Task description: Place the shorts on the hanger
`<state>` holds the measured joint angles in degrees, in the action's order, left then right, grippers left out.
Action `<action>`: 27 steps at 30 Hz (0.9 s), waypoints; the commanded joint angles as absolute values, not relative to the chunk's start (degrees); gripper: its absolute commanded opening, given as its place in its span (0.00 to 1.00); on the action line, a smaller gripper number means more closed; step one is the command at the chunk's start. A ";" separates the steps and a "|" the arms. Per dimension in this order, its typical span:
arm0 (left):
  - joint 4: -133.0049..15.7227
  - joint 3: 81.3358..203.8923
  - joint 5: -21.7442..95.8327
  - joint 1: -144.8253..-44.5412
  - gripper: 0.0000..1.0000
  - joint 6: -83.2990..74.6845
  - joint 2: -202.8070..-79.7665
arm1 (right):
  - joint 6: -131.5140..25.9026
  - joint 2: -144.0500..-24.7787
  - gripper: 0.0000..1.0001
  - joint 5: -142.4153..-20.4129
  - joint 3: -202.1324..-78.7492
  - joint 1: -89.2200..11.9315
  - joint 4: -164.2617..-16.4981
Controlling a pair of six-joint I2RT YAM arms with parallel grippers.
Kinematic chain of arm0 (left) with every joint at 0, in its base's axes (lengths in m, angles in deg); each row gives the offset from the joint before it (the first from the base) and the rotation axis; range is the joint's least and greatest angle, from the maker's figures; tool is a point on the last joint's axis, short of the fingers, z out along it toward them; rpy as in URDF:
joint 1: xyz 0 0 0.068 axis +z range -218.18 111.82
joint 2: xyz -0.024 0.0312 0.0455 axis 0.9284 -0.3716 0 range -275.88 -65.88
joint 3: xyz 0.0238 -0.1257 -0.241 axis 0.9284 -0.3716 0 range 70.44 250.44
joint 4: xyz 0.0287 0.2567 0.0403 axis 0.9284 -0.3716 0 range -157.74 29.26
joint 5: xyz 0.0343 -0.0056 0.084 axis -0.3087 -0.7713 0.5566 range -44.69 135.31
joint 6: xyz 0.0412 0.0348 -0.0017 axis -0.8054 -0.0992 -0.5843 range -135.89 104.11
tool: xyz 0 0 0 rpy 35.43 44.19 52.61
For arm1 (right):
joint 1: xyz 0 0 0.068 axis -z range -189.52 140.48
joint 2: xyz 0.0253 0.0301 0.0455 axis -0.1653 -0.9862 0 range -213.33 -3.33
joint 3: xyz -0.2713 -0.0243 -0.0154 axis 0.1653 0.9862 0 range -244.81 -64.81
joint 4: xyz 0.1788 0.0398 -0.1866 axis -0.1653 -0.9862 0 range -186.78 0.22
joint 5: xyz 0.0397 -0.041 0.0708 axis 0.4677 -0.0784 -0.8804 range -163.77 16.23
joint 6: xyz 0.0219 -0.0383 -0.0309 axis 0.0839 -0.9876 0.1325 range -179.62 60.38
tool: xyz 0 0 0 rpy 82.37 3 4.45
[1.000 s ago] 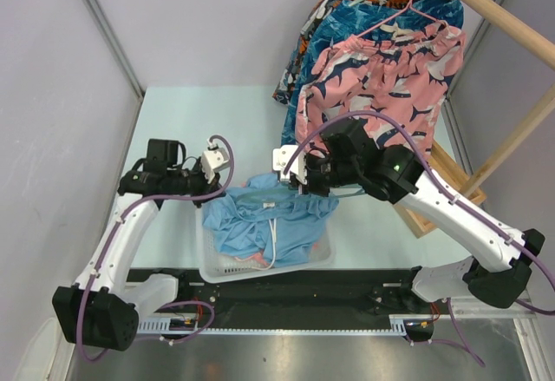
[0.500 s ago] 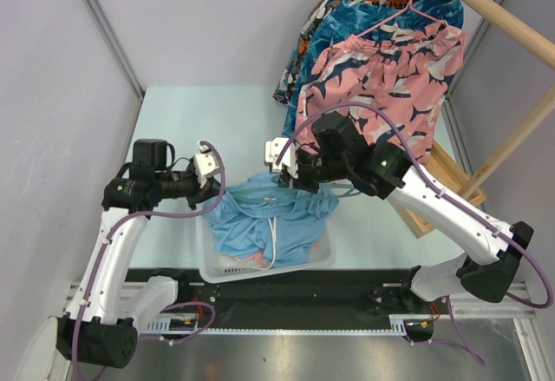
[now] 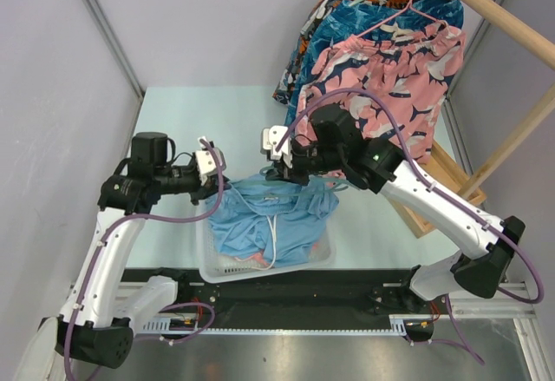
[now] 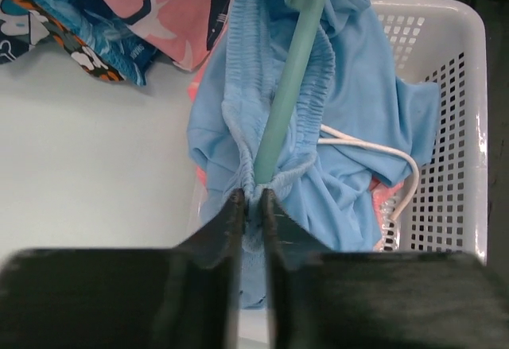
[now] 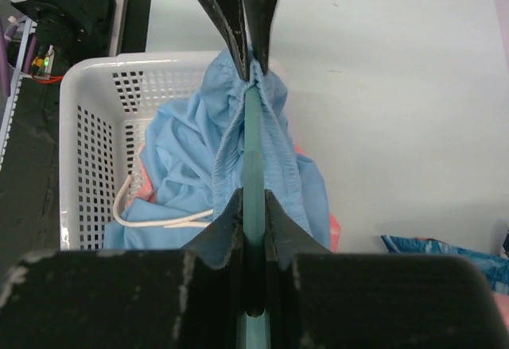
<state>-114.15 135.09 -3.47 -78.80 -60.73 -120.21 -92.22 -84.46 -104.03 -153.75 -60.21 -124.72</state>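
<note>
Both arms are reaching over the basket point(image 4: 455, 35), left gripper point(image 4: 253, 198) pinching the shorts point(image 4: 362, 102), right gripper point(image 5: 253, 198) clamping the hanger point(image 5: 253, 146).

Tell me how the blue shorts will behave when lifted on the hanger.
Probably floppy: the shorts sag in folds off the hanger into the basket. Likely light, since the thin hanger looks unbent. The drawstring dangles loose and might snag its holes.

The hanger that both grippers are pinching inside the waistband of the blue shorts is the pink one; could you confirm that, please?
Not quite. The hanger pinched by the left gripper and the right gripper inside the waistband of the blue shorts is mint green, not pink; the right wrist view shows it.
</note>
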 commanded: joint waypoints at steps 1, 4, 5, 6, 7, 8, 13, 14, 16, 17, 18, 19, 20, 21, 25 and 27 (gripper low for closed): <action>-109.70 136.28 -5.06 -79.96 0.40 -56.32 -120.81 | -91.08 -85.42 0.00 -109.89 -154.90 -60.67 -115.98; -114.95 136.80 -4.08 -77.95 0.59 -59.90 -121.51 | -91.35 -85.42 0.00 -110.51 -154.46 -59.97 -115.80; -119.06 137.06 -5.57 -76.55 0.62 -61.92 -122.04 | -91.35 -85.25 0.00 -110.60 -154.37 -59.79 -115.71; -120.84 137.24 -7.50 -74.18 0.64 -65.60 -122.22 | -91.44 -85.33 0.00 -110.69 -154.28 -59.36 -115.80; -122.17 137.33 -7.43 -73.64 0.66 -67.37 -122.31 | -91.52 -85.25 0.00 -110.86 -154.28 -59.18 -115.71; -123.66 137.07 -6.99 -73.55 0.69 -68.96 -122.31 | -91.79 -85.25 0.00 -111.12 -154.19 -59.09 -115.54; -120.60 134.08 -5.32 -73.98 0.74 -72.84 -121.86 | -93.28 -85.25 0.00 -112.62 -154.19 -59.70 -115.10; -119.99 134.16 -5.49 -74.51 0.72 -72.75 -122.30 | -93.72 -85.33 0.00 -112.53 -154.19 -60.05 -115.18; -119.81 134.78 -6.02 -76.18 0.67 -72.84 -123.62 | -94.95 -85.42 0.00 -112.01 -154.19 -60.84 -115.45; -119.55 134.87 -6.02 -76.79 0.64 -72.75 -123.89 | -95.13 -85.42 0.00 -111.83 -154.19 -60.93 -115.27; -119.20 134.87 -5.94 -78.28 0.60 -72.32 -124.15 | -95.04 -85.51 0.00 -111.66 -154.19 -61.02 -115.10; -118.76 134.43 -5.67 -79.07 0.49 -71.88 -124.33 | -95.04 -85.51 0.00 -111.48 -154.19 -61.11 -115.01; -117.80 133.99 -5.24 -79.69 0.42 -71.61 -124.24 | -94.95 -85.51 0.00 -111.30 -154.19 -61.20 -114.75; -117.26 133.64 -5.06 -80.39 0.37 -71.17 -124.15 | -94.87 -85.51 0.00 -110.78 -154.19 -61.28 -114.66; -115.68 132.23 -5.76 -80.40 0.04 -68.02 -123.89 | -93.47 -84.81 0.00 -108.41 -154.02 -61.46 -114.83; -113.13 131.09 -6.80 -79.01 0.00 -63.20 -123.63 | -91.10 -83.58 0.14 -104.91 -153.84 -61.37 -114.22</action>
